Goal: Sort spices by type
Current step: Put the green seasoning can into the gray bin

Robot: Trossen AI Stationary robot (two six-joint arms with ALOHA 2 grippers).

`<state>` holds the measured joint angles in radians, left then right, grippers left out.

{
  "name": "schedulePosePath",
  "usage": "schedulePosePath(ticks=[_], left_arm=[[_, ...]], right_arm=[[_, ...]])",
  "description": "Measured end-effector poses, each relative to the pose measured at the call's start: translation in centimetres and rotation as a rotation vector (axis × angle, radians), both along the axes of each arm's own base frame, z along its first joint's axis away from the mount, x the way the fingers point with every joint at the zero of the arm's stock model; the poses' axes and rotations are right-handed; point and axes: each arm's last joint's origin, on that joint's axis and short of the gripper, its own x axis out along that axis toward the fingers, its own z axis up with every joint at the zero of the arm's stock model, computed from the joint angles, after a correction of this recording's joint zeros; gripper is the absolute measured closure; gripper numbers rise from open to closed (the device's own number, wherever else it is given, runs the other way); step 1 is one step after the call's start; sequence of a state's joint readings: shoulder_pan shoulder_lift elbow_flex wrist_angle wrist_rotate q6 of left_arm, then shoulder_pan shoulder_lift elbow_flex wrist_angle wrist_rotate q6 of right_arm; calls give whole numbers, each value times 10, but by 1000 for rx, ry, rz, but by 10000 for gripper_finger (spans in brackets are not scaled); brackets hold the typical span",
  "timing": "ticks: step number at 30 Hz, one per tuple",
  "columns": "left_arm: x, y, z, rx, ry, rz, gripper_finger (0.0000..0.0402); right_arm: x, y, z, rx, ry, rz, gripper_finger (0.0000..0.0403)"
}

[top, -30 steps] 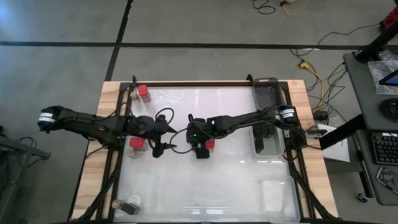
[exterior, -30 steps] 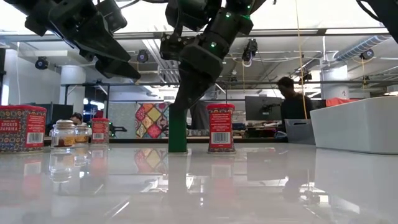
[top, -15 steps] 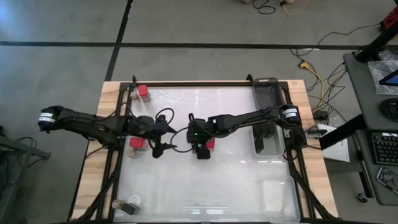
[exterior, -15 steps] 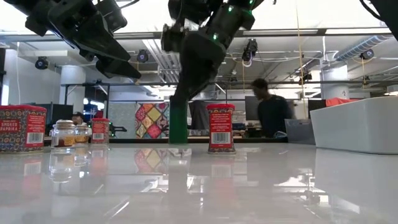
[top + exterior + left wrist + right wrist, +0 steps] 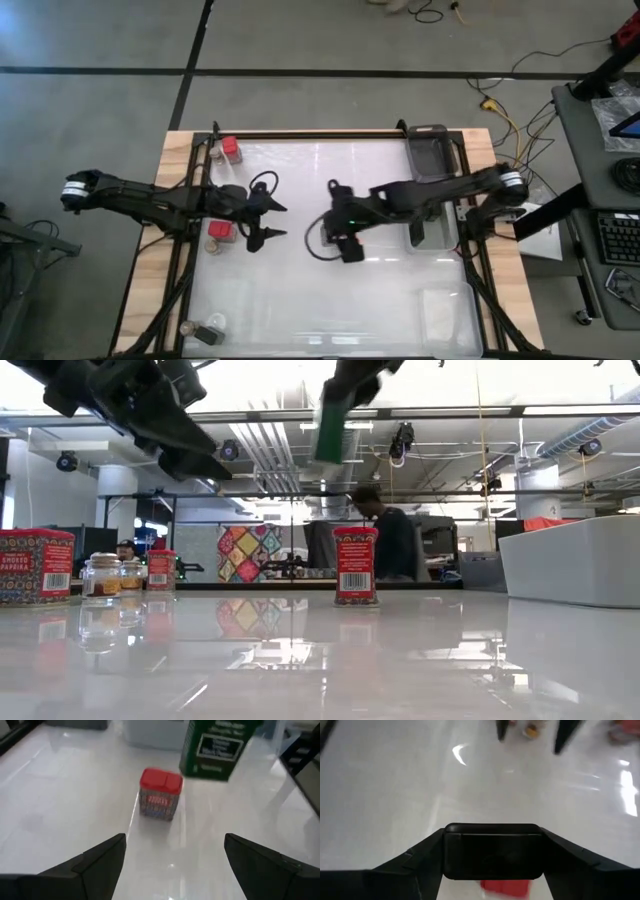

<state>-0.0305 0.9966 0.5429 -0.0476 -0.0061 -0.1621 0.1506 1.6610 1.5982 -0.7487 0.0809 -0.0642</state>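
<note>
My right gripper [image 5: 348,246] is shut on a dark green spice tin [image 5: 332,418] with a black lid and holds it high above the table's middle. A red spice tin [image 5: 355,565] stands on the table beneath it and shows under the lid in the right wrist view [image 5: 507,886]. My left gripper [image 5: 274,220] hangs open left of the middle, pointing at that red tin [image 5: 160,794], with nothing between its fingers [image 5: 100,862]. My right gripper pinches the green tin by its black-lidded top end [image 5: 451,851] between its two fingers [image 5: 417,865]. The fingers slant down from the table's right side. The tin hangs below them, slightly tilted and clear of the table.
At the left stand another red tin [image 5: 217,229] with small jars [image 5: 105,575], and a red tin [image 5: 231,149] at the far left corner. A jar and a dark tin [image 5: 208,334] sit near left. Trays stand at far right [image 5: 428,150] and near right [image 5: 440,310].
My right gripper has lifted the green tin off the table, where it stood beside the red tin, and has carried it up and toward the table's right edge. The red tin has stayed in place.
</note>
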Motion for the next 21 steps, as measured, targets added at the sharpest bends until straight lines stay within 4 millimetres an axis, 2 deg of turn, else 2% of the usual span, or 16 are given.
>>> schedulePosePath(ticks=[6,12,16,21], left_arm=[[0,1,1,90,-11,-60,79],[1,1,2,101,-17,-65,79],[1,1,2,103,-23,-80,79],[2,-2,4,127,-61,-207,79]], right_arm=[[-55,12,33,-116,60,-167,138],[-114,18,50,-153,147,-251,134],[-152,10,47,-188,186,-313,138],[-191,-2,31,-149,204,-319,136]])
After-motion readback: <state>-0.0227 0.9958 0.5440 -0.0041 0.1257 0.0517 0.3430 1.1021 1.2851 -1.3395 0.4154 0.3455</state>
